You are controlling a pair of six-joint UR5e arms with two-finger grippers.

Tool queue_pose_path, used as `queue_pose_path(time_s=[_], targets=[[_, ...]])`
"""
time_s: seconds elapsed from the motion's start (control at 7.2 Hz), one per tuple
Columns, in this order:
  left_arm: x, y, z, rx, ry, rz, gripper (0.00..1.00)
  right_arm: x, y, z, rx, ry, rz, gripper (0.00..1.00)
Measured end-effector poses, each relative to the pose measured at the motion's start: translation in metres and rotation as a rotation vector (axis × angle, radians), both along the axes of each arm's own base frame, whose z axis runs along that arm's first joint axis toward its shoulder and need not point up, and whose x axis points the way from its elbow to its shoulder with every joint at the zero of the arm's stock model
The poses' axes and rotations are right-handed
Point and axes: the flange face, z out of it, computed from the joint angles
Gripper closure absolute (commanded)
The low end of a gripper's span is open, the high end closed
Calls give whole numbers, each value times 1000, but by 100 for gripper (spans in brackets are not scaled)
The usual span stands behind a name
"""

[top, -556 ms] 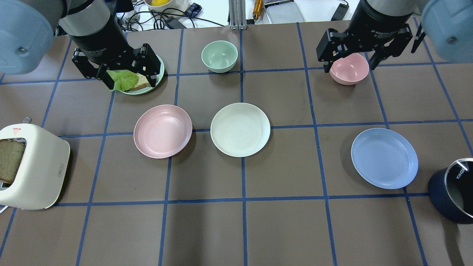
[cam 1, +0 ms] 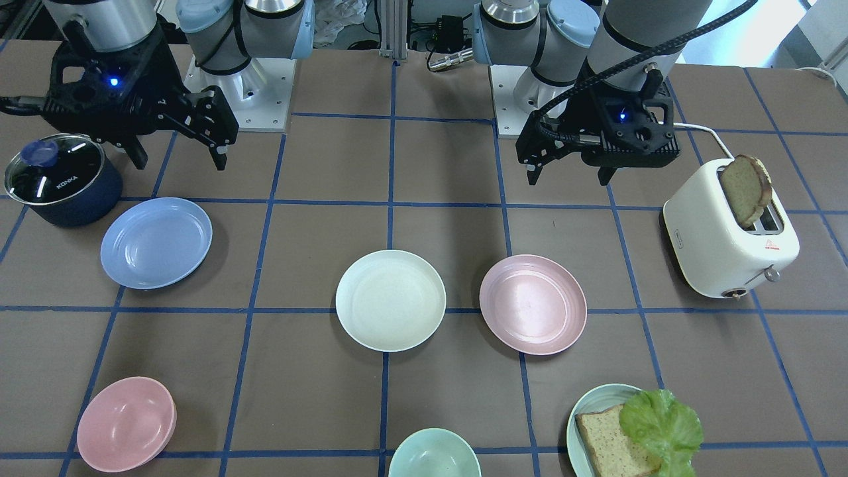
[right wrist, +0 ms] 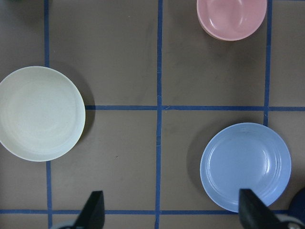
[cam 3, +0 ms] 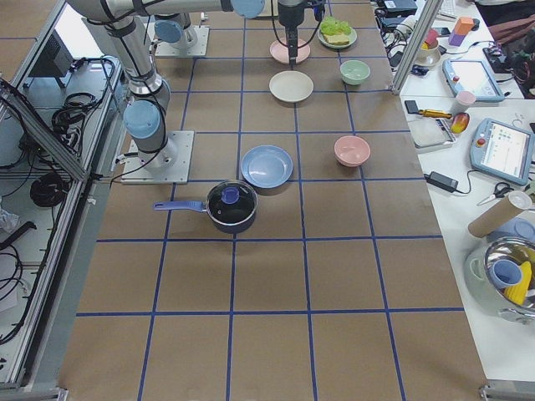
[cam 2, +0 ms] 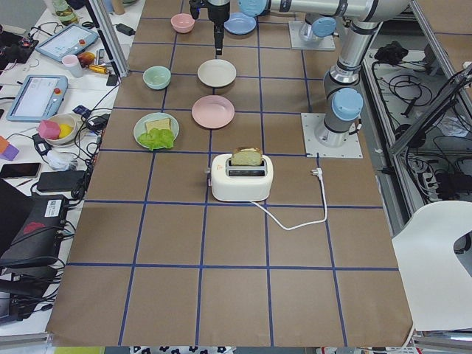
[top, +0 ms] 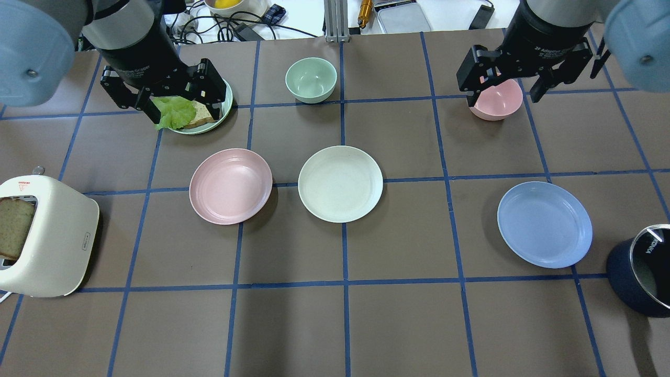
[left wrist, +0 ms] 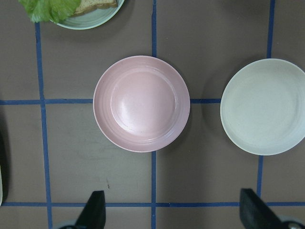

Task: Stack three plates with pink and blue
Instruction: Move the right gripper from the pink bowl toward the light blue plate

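Three same-sized plates lie apart on the brown table. The pink plate (top: 231,186) (cam 1: 533,304) (left wrist: 141,103) is left of centre. The cream-white plate (top: 340,184) (cam 1: 390,299) (right wrist: 42,113) is in the middle. The light blue plate (top: 544,224) (cam 1: 156,242) (right wrist: 245,167) is at the right. My left gripper (top: 182,111) (cam 1: 567,179) hangs open and empty high over the table, beyond the pink plate. My right gripper (top: 503,99) (cam 1: 181,164) hangs open and empty high over the table.
A pink bowl (top: 497,102) sits at the far right. A green bowl (top: 311,79) is at the far centre. A pale green plate (top: 226,102) holds bread and lettuce. A white toaster (top: 47,238) with a bread slice is at the left. A dark lidded pot (top: 641,277) is at the right edge.
The right gripper has shifted slightly to the right in the overhead view. The plates have not moved.
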Motion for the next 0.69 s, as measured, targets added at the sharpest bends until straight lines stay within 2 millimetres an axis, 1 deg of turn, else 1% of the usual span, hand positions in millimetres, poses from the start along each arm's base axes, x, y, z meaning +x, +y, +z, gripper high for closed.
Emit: queue_pose_path(time_s=[0.14,0.28,0.42,0.56,0.69], targets=[[0,0,0,0,0,-2,0,-26,-8,-30,41,-4,6,0],[0,0,-1,1,0,-2,0,-65,-15,-64,74,-7,20,0],[0,0,-1,1,1,-1,0,-114,-16,-98,98,-14,38,0],[0,0,0,1,1,-1,0,-162,-12,-131,105,-22,51,0],[0,0,0,1,0,0,0,-205,-8,-165,98,-21,71,0]])
